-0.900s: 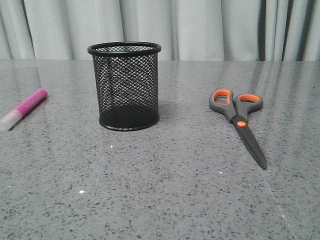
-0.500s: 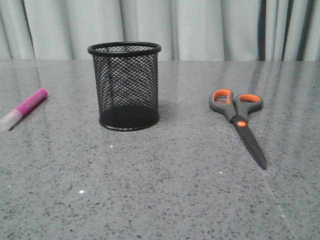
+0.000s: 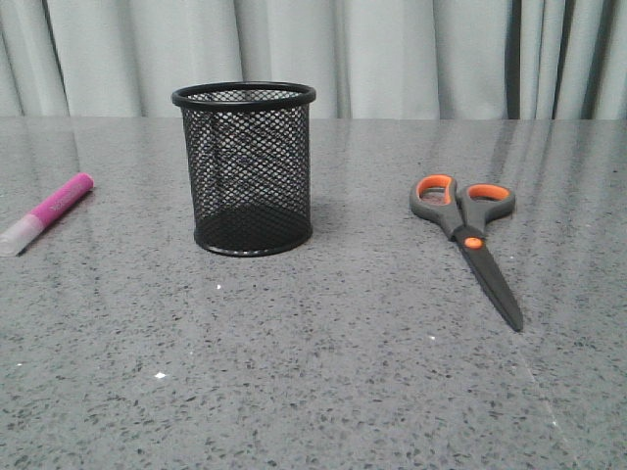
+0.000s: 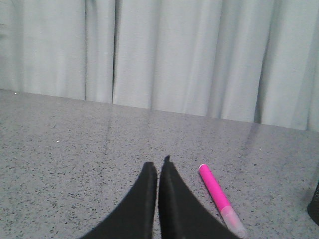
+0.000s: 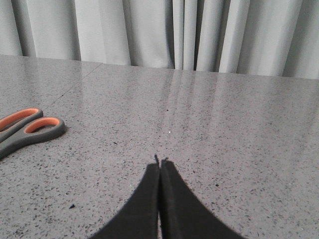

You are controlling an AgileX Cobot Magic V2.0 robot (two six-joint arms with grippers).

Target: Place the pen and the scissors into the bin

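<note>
Since nothing has shifted over the last second, task is unstarted. Grey speckled stone surface point(image 3: 323, 372) carries all: black wire-mesh cylindrical bin point(image 3: 244, 168) upright, empty; grey-and-orange-handled scissors point(image 3: 468, 241) well right of it; magenta marker pen point(image 3: 46, 213) far left. Left gripper point(image 4: 158, 169) jaws closed, empty, pen just beside. Right gripper point(image 5: 160, 167) same, scissors off to one side.

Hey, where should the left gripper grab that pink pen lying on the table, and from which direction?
Probably the middle of the magenta barrel, coming straight down from above. The pen lies flat on the table, left of the bin, with open surface on both sides. Set the fingers across its width, since the whitish cap end could slip or pull off. The left gripper is shut, so it should open first.
</note>
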